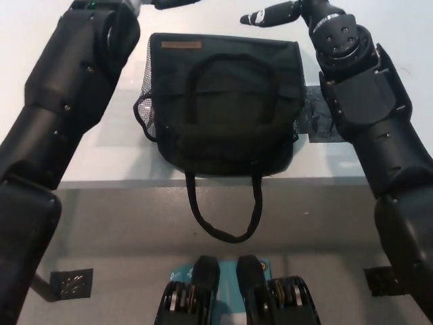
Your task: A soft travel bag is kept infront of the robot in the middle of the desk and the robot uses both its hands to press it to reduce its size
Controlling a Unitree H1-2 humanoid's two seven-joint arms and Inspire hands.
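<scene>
Sitting mid-counter [101, 166], the black soft travel bag [223, 105] lay flat, one handle loop [223, 210] hanging over the front edge, mesh pocket [145, 112] on its left side. Both arms reached past it toward the far edge. Right robot hand [270, 13] hovered just beyond the bag's far right corner, fingers extended, released, not touching it. Left robot hand [169, 3] was mostly cut off at the top of frame; couldn't tell its state. Dark tape patch [316, 118] sat beside the bag's right side.
</scene>
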